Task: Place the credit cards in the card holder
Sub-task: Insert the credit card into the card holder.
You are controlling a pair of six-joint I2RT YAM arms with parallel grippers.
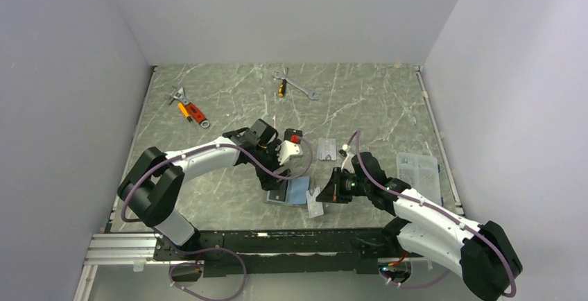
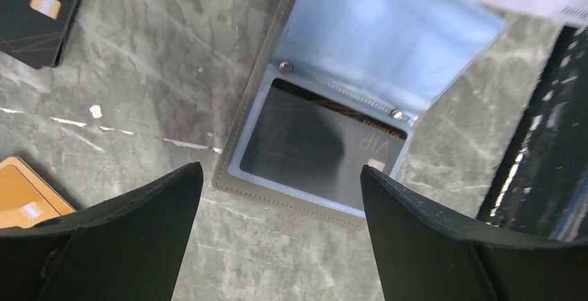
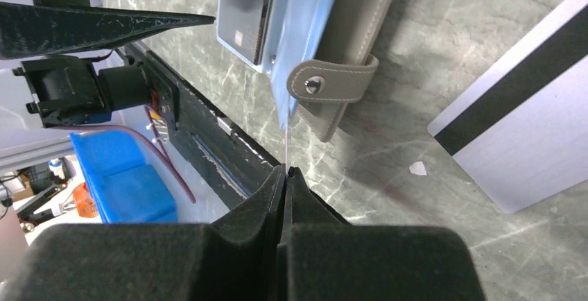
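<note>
**Open card holder (image 2: 374, 30) on the marble table (image 1: 360, 100)**

The left gripper (image 2: 281, 170) hovers just above it, fingers spread wide, touching nothing. The right gripper (image 3: 286, 173), fingers pressed together, pinches the edge of a thin silver card. A black card (image 2: 312, 145) sits in one pocket.

Open card holder (image 2: 388, 30), black card (image 2: 312, 150) pocketed

Open card holder (image 1: 297, 191) near the table's (image 1: 229, 100) front edge, between left fingers (image 1: 276, 183) and right fingers (image 1: 324, 193).
</note>
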